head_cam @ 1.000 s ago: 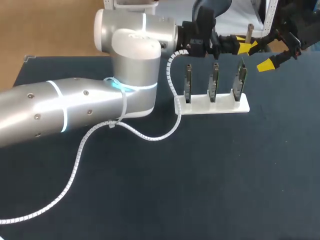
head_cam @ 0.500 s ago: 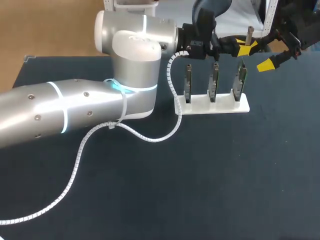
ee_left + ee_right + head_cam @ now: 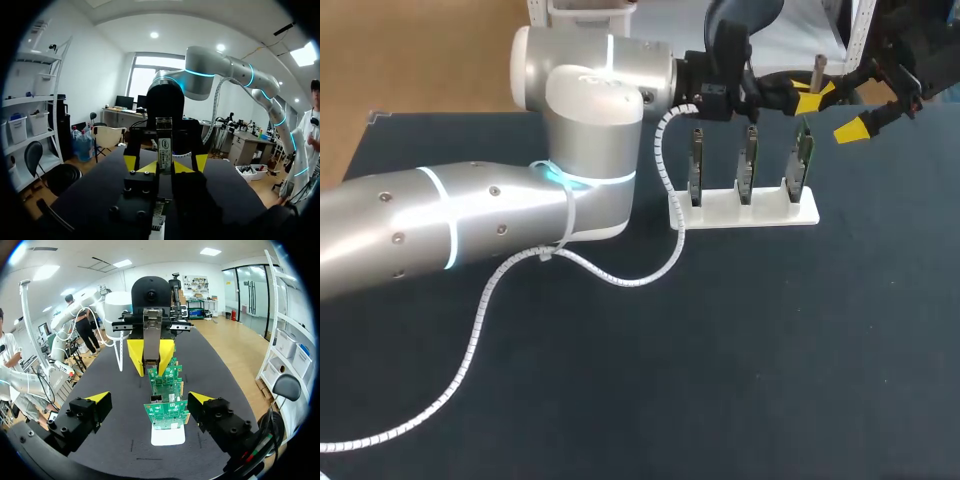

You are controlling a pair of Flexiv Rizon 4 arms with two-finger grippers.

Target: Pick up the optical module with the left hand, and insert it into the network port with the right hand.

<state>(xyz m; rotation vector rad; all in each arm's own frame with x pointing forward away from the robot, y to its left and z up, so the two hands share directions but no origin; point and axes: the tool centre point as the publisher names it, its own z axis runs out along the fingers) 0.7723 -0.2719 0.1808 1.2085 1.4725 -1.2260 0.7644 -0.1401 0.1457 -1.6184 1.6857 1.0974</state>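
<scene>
The optical module [image 3: 817,68], a slim metal bar, stands upright in my left gripper [image 3: 808,97], which is shut on it above the right end of the rack. In the left wrist view the module [image 3: 164,145] sits between the yellow tips. My right gripper [image 3: 842,108] is open, just right of the module and facing it. In the right wrist view the left gripper [image 3: 151,359] holds the module [image 3: 152,337] straight ahead, beyond my right gripper [image 3: 149,400]. Three green circuit boards [image 3: 748,160] stand in a white rack [image 3: 745,212]; the nearest board [image 3: 166,415] lies between the right fingers.
My left arm's thick silver link [image 3: 470,225] and its white coiled cable [image 3: 480,310] cross the left half of the dark table [image 3: 770,350]. The rack base [image 3: 167,436] lies to the left of the right gripper.
My left gripper has stayed in place with the module. The right arm has stayed put.
</scene>
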